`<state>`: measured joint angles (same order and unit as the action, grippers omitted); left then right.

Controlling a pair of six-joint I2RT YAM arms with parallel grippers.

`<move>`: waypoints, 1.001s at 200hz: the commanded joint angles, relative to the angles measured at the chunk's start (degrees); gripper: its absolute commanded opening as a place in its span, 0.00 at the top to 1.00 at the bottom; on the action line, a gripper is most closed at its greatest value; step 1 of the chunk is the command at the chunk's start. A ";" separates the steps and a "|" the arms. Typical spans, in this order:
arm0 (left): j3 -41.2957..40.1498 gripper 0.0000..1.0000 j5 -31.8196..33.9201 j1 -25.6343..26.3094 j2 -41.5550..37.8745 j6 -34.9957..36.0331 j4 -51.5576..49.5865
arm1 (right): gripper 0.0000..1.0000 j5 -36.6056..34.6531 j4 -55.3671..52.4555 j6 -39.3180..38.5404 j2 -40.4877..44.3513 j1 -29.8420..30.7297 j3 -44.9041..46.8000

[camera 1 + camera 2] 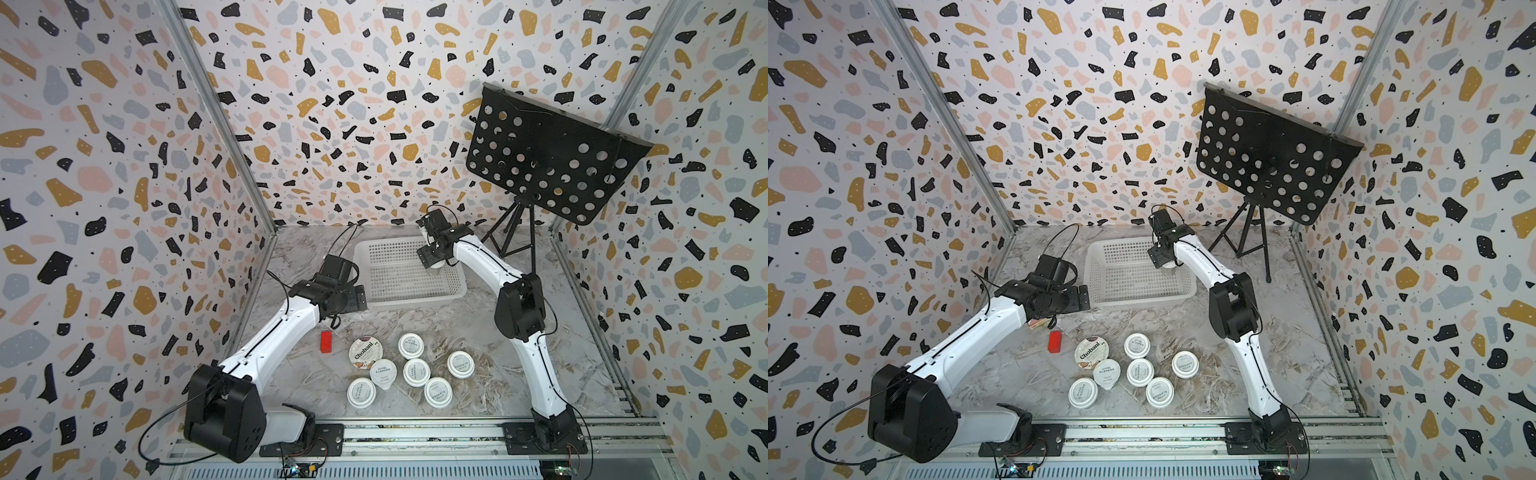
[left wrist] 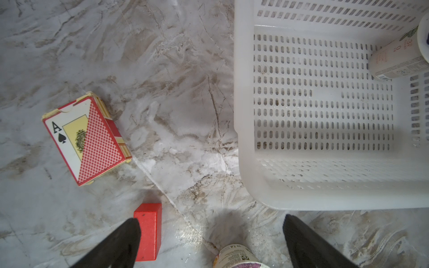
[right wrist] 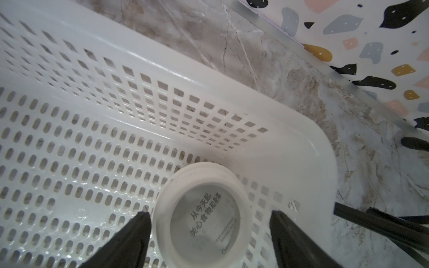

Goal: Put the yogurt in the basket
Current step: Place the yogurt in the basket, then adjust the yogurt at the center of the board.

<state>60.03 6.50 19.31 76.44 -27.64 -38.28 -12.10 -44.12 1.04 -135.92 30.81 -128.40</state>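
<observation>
White yogurt cup [image 3: 204, 218] in basket [image 3: 301, 143] corner

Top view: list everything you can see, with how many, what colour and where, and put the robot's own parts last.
yogurt cups: eight, white; seven clustered on the near table, one in a basket corner
basket: one, white, far middle of the table
red block: one, red, beside the cup cluster
playing-card box: one, red and white, under the left arm
music stand: one, black, far corner near the right arm
table: one, grey marbled
left gripper: jaws open, empty, above the table beside the basket
right gripper: jaws open, either side of the basket's cup
</observation>
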 commanded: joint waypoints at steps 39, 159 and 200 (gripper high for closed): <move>-0.26 0.00 -0.01 0.20 -1.56 0.57 1.14 | 0.15 -1.50 -0.18 0.01 3.90 -0.07 0.94; -0.18 0.00 -3.25 0.33 -1.61 0.48 2.11 | 0.12 2.78 -0.44 3.40 13.79 0.36 7.48; -0.77 0.00 -3.82 2.90 -3.95 -0.07 2.19 | 0.13 3.07 0.13 8.01 29.60 2.64 26.06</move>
<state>59.96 3.79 20.71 75.22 -27.66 -37.30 -9.54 -42.76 5.26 -116.11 31.62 -109.54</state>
